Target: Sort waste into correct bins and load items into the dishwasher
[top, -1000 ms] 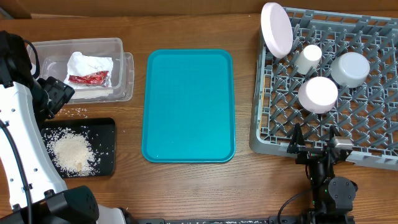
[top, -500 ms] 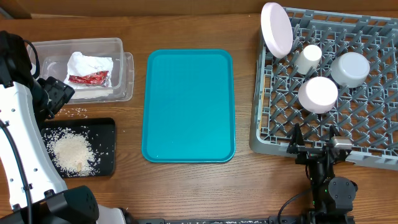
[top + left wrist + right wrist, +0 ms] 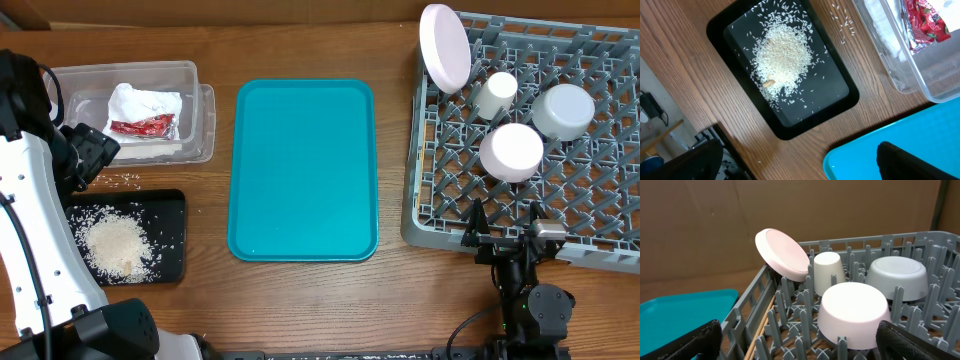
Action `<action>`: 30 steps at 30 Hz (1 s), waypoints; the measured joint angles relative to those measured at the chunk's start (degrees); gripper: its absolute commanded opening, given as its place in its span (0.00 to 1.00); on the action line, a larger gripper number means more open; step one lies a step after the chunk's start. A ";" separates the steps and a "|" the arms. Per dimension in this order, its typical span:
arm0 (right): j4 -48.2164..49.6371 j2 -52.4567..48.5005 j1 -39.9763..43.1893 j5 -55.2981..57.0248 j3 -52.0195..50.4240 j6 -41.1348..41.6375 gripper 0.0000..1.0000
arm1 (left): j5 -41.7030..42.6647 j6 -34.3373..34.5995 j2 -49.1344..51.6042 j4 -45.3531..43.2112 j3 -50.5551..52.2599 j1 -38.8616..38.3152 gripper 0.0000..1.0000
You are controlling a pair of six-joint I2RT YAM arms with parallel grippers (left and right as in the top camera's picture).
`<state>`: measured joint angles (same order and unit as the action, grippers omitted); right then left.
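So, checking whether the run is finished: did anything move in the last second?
Nothing visibly changed. Plate, cup, white bowl and grey-green bowl stay in the grey rack, rice on the black tray, napkin and red wrapper in the clear tub.

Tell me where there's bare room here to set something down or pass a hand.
The teal tray is bare. A wood strip of table runs between it and the dish rack. The rack's near-right rows are free. Crowded: its far-left corner, with plate, cup, white bowl and grey bowl, and around the clear tub and black tray.
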<state>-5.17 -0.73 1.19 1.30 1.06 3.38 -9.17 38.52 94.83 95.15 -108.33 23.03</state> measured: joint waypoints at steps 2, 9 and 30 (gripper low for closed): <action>0.04 0.00 0.00 -0.02 0.00 -0.04 1.00 | 0.00 -0.39 0.00 0.52 0.00 0.00 1.00; 0.04 0.00 0.00 0.00 0.00 0.02 1.00 | 0.02 -4.74 0.02 1.51 0.00 -0.02 1.00; 0.00 0.00 0.00 0.00 0.00 0.00 1.00 | 0.87 -27.06 -20.94 -15.87 19.80 -11.52 1.00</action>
<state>-5.17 -0.73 1.19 1.30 1.06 3.38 -8.29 11.46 73.89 79.29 -88.53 11.51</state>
